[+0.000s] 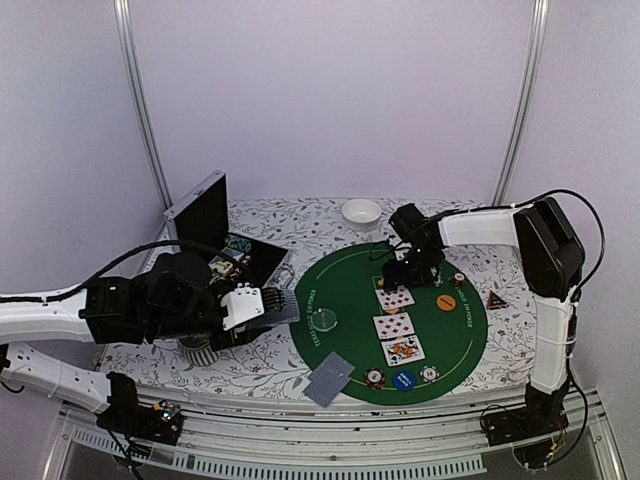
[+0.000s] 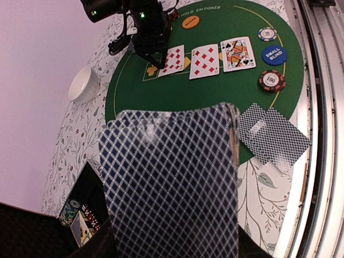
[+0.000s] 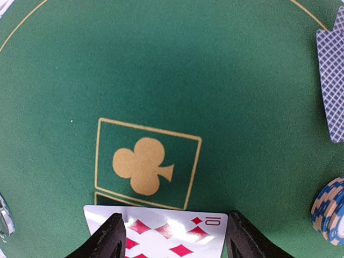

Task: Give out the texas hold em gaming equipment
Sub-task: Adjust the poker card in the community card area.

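My right jaws stand apart astride the ten of diamonds [image 3: 161, 234], its long axis running jaw to jaw. The bare club box [image 3: 146, 164] lies just ahead; my left jaws clamp the deck [image 2: 169, 183].

Soft even light, blurry near cards [image 2: 172, 183]

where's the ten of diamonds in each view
top external: ten of diamonds right of centre, far end of the face-up row.
left wrist: ten of diamonds top centre, left end of that row.
right wrist: ten of diamonds at the bottom edge, cut off.
shared landmark: green mat under it in every view.
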